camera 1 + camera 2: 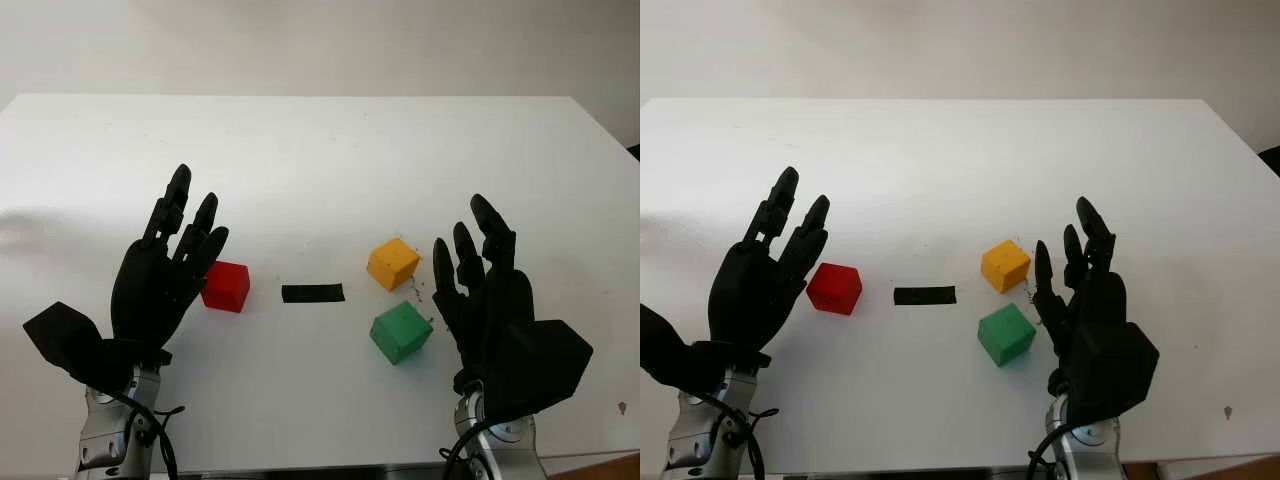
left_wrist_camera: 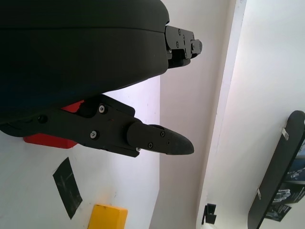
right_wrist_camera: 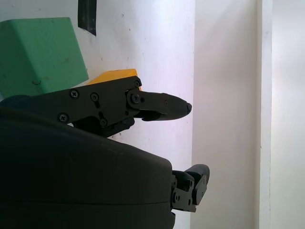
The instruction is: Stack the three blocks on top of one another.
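Note:
Three blocks lie apart on the white table (image 1: 320,150). The red block (image 1: 226,286) sits left of centre, and my left hand (image 1: 170,262) hovers open just to its left, holding nothing. The yellow block (image 1: 392,263) is right of centre, with the green block (image 1: 401,332) just in front of it. My right hand (image 1: 480,280) is open immediately to the right of the green and yellow blocks, not touching either. In the right wrist view the green block (image 3: 40,52) and the yellow block (image 3: 114,75) lie close beside the hand's fingers (image 3: 157,105).
A short strip of black tape (image 1: 313,293) marks the table between the red block and the other two. The table's front edge runs just below both wrists. Beyond the far edge stands a pale wall.

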Robot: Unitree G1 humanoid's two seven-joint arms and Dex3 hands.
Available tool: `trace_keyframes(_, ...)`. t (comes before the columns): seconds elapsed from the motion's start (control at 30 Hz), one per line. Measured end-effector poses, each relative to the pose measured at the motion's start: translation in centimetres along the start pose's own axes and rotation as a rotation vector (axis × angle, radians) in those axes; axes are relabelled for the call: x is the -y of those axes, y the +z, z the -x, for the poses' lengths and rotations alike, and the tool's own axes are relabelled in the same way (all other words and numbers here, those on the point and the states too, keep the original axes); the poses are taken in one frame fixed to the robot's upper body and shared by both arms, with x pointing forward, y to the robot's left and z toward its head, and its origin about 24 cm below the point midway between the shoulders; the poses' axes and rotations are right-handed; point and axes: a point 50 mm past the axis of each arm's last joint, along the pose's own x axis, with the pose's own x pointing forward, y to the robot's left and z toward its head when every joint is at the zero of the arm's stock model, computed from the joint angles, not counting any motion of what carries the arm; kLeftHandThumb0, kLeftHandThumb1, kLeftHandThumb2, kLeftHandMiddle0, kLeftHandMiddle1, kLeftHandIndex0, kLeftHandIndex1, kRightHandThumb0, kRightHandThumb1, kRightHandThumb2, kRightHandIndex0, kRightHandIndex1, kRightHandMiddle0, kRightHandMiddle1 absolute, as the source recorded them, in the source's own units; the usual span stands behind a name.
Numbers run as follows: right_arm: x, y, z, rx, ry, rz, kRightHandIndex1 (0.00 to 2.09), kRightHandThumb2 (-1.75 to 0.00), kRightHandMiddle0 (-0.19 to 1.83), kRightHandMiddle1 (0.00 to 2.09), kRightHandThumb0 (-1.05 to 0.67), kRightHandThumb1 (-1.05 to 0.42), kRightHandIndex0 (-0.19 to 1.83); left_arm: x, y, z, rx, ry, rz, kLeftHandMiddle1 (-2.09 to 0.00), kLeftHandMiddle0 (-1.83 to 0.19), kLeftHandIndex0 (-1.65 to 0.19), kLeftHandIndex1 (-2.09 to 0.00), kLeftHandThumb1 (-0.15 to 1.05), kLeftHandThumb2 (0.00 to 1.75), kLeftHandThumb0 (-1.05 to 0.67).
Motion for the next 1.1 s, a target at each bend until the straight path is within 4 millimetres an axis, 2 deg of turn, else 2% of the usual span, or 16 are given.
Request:
trace_keyframes(0.4, 0.0, -0.2, 0.1, -0.003, 0.007, 0.003, 0.11, -0.43, -0.06, 0.53, -0.31, -1.05, 0.15, 0.0, 0.0, 0.0, -0.003, -0.002, -0.002, -0.05, -0.1, 0.0, -0.05, 1.05, 0.15, -0.38)
trace_keyframes(0.47, -0.1, -0.2, 0.1, -0.007, 0.022, -0.016, 0.07, -0.44, -0.1, 0.46, -0.37, -1.05, 0.09, 0.0, 0.0, 0.0, -0.002, -0.004, -0.004, -0.05, -0.11, 0.0, -0.05, 1.05, 0.15, -0.39)
trace_keyframes(0.57, -0.2, -0.3, 0.1, -0.027, 0.065, -0.066, 0.02, -0.49, -0.15, 0.17, -0.47, -1.05, -0.09, 0.1, 0.0, -0.1, 0.0, -0.007, -0.006, -0.06, -0.11, -0.01, -0.06, 1.05, 0.14, -0.39)
trace_keyframes(0.77, -0.5, -0.4, 0.1, -0.052, 0.135, -0.103, 0.0, -0.49, -0.19, 0.06, -0.59, -1.05, -0.19, -0.3, 0.3, -0.1, 0.004, -0.026, -0.049, -0.06, -0.13, -0.04, -0.07, 1.05, 0.16, -0.45)
trace_keyframes(0.83, -0.5, -0.4, 0.1, -0.052, 0.135, -0.103, 0.01, -0.48, -0.19, 0.06, -0.59, -1.05, -0.19, -0.8, 1.0, -0.1, 0.028, -0.049, -0.175, -0.06, -0.13, -0.11, -0.1, 1.05, 0.19, -0.47)
trace_keyframes(0.93, -0.3, -0.2, 0.0, -0.047, 0.129, -0.106, 0.01, -0.48, -0.19, 0.06, -0.58, -1.05, -0.19, -1.8, 2.8, -0.3, 0.061, -0.113, -0.471, -0.04, -0.09, -0.18, -0.1, 1.05, 0.21, -0.53)
trace_keyframes(1.0, -0.2, 0.0, 0.0, -0.046, 0.126, -0.107, 0.01, -0.49, -0.19, 0.06, -0.57, -1.05, -0.19, -2.6, 4.2, -0.4, 0.044, -0.178, -0.711, -0.03, -0.03, -0.21, -0.09, 1.05, 0.18, -0.59)
trace_keyframes(1.1, -0.1, 0.1, 0.0, -0.046, 0.122, -0.111, 0.01, -0.49, -0.18, 0.06, -0.56, -1.05, -0.19, -3.5, 6.2, -0.7, 0.012, -0.257, -0.968, -0.04, 0.03, -0.24, -0.07, 1.04, 0.1, -0.62)
